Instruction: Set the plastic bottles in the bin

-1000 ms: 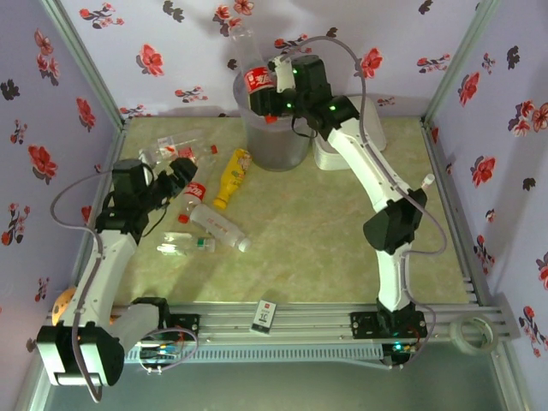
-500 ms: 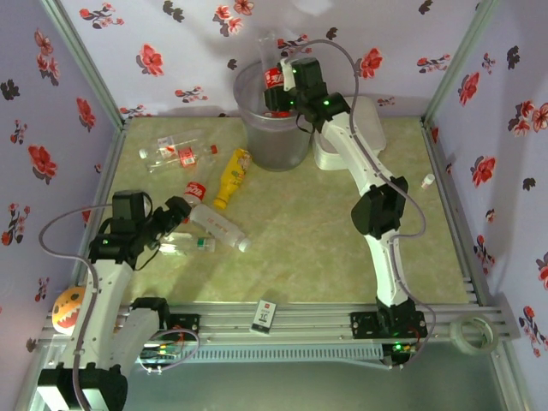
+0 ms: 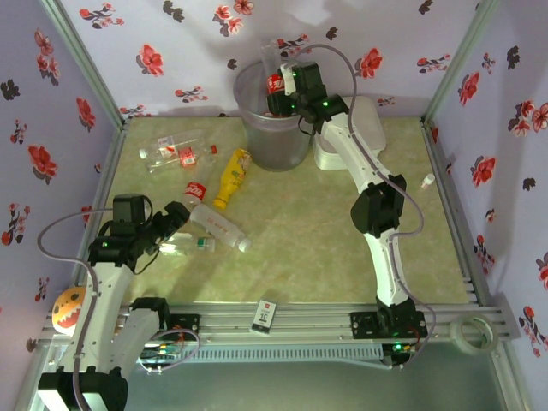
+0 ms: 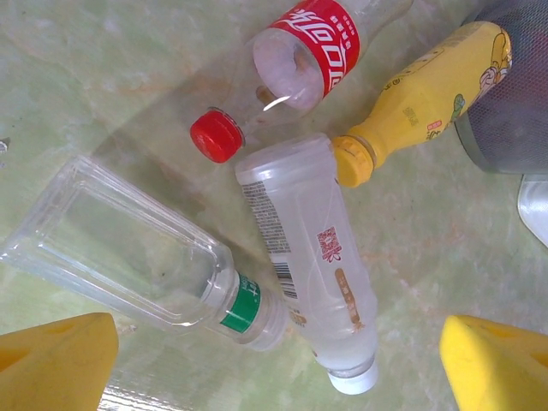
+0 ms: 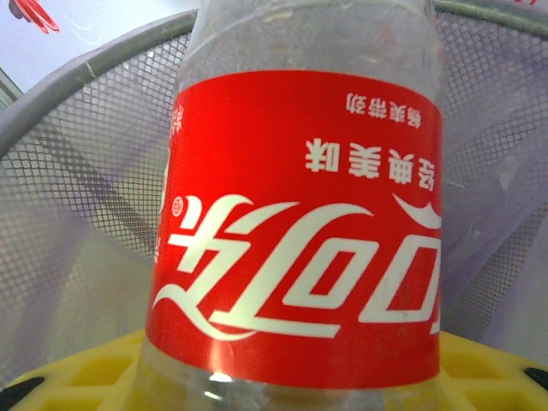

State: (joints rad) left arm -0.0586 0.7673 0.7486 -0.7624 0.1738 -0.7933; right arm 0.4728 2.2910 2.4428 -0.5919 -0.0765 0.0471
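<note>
The right fingers [image 5: 77, 372] were clamped on a clear cola bottle [image 5: 295, 223] with a red-and-white label. They held it over the open mouth of the bin [image 3: 276, 144], whose grey rim and meshed wall curved behind the bottle in the wrist view.

The left fingers [image 4: 60, 360] stood wide apart, low over the counter [image 3: 308, 231], with nothing between their pads. Straight ahead of them, in line with the gap, lay a frosted bottle [image 4: 312, 265], its white cap toward the fingers. Just beside it, nearer the left-hand pad in that view, lay a clear square-sided bottle [image 4: 145, 257] with a green neck band, the two touching near their necks. Beyond the frosted bottle lay a red-capped cola bottle [image 4: 300, 60] and the yellow squeeze bottle [image 4: 428, 86], its cap touching the frosted bottle's base and its far end near the bin. One more clear bottle [image 3: 175, 151] with a red label lay well beyond the left fingers, near the back wall.
</note>
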